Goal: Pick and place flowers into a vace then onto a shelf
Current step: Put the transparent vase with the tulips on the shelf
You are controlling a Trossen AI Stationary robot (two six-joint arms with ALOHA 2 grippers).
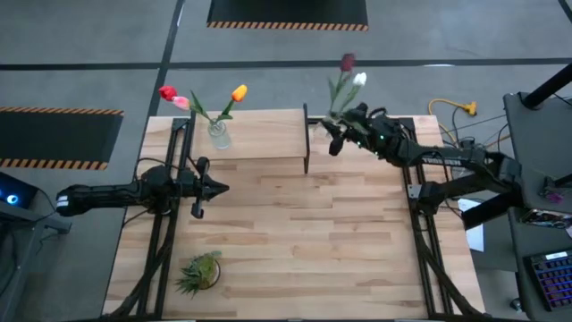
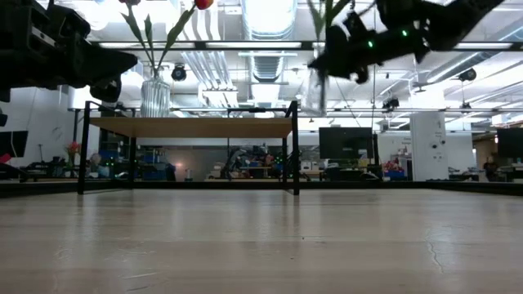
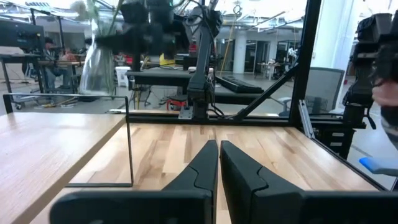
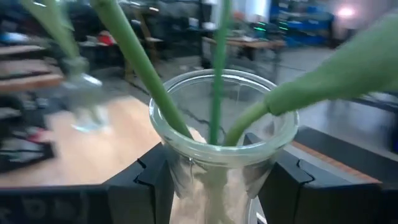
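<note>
The pale wood shelf (image 1: pixel 259 134) stands on black legs at the table's far side. On its left part a glass vase (image 1: pixel 218 134) holds red, pink and orange-yellow tulips (image 1: pixel 237 93). My right gripper (image 1: pixel 340 131) is shut on a second glass vase (image 2: pixel 315 90) that holds the dark maroon and white tulips (image 1: pixel 348 63), in the air just beyond the shelf's right end. My left gripper (image 1: pixel 211 189) hovers shut over the table's left part, in front of the shelf, touching nothing. My right gripper holds the second vase by its glass wall just below the rim (image 4: pixel 219 140), pinched between the two fingers (image 4: pixel 149 180), one on each outer side. The fingers come from the table's right. The vase is upright and lifted clear, its base about level with the shelf top.
A short spiky green tuft plant (image 1: pixel 199 273) sits near the table's near left corner. The shelf's right legs (image 2: pixel 294 147) stand close beside the held vase. The planked tabletop (image 1: pixel 304 241) in front of the shelf is bare wood.
</note>
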